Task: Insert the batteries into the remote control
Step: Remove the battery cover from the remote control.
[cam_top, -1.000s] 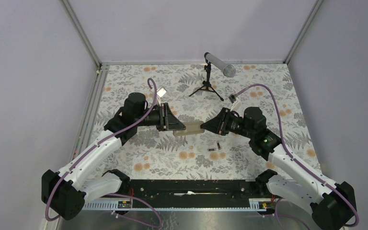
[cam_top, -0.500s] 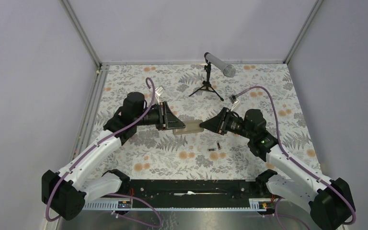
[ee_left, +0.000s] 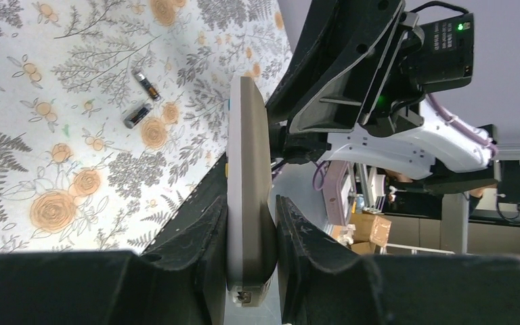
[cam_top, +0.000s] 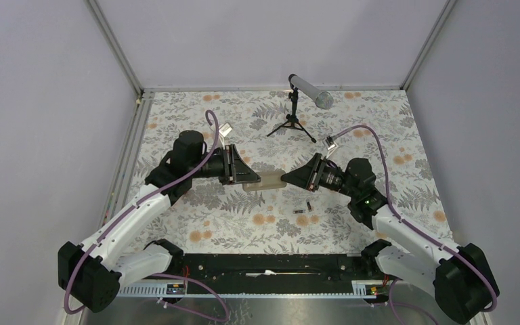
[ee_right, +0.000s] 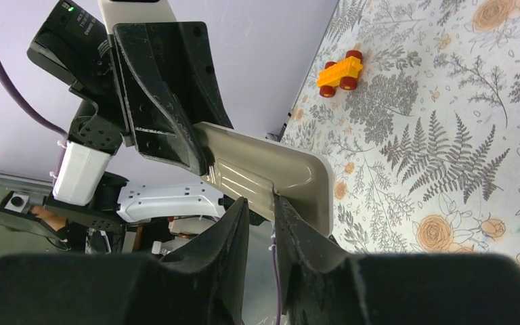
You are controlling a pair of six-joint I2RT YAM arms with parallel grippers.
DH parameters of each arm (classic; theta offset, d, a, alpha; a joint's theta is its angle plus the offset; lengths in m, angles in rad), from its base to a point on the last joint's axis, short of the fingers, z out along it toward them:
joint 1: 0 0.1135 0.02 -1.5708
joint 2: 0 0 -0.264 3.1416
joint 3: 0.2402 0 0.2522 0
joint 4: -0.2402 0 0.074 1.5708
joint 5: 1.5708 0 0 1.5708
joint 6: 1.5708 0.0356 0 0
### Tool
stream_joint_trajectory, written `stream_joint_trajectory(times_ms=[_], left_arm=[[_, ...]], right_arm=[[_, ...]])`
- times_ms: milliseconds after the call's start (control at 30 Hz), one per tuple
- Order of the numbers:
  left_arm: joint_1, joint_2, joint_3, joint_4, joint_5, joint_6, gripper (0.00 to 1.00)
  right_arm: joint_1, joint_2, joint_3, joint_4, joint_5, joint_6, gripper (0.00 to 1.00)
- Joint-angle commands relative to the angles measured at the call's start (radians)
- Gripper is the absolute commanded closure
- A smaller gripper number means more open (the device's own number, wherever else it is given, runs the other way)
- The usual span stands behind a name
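Observation:
The remote control (cam_top: 269,180) is held level above the table, between the two grippers, beige-grey back showing. My left gripper (cam_top: 245,177) is shut on its left end; in the left wrist view (ee_left: 250,227) the remote (ee_left: 247,156) stands edge-on between the pads. My right gripper (cam_top: 286,180) meets its right end; in the right wrist view (ee_right: 261,203) the nearly closed fingertips touch the remote (ee_right: 277,169) at a step in its back. Two batteries (cam_top: 300,211) (cam_top: 309,205) lie on the table below, also seen in the left wrist view (ee_left: 137,115) (ee_left: 147,87).
A telescope on a small black tripod (cam_top: 296,112) stands at the back middle. An orange toy car (ee_right: 340,71) lies on the floral tablecloth (cam_top: 393,128) towards the left arm's side. Grey walls and metal rails enclose the table.
The right arm has shifted slightly left and down, its wrist closer to the remote's end. The left gripper and remote have edged a little left. The batteries have not moved.

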Motion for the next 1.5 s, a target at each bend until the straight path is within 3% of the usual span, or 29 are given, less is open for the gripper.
stream_joint_trajectory(times_ms=[0,133,400,933,1200,1333,1467], left_arm=[[-0.040,0.014,0.061,0.051,0.045,0.067,1.00],[-0.044,0.047,0.097,-0.128,-0.036,0.153,1.00],[-0.042,0.114,0.101,-0.229,-0.153,0.198,1.00],[-0.017,0.300,0.155,-0.294,-0.342,0.236,1.00],[-0.002,0.350,0.193,-0.382,-0.515,0.313,1.00],[0.009,0.331,0.201,-0.413,-0.585,0.338,1.00],[0.018,0.299,0.208,-0.437,-0.600,0.357,1.00]], right_arm=[[0.035,0.024,-0.010,0.141,-0.102,0.046,0.73],[0.035,0.025,-0.016,0.154,-0.071,0.038,0.73],[0.036,0.067,-0.036,0.049,0.015,-0.031,0.73],[0.035,0.331,-0.077,0.134,0.230,-0.126,0.71],[0.035,0.476,-0.062,0.156,0.308,-0.149,0.71],[0.035,0.514,-0.058,0.105,0.351,-0.162,0.71],[0.035,0.481,-0.007,-0.076,0.409,-0.226,0.71]])
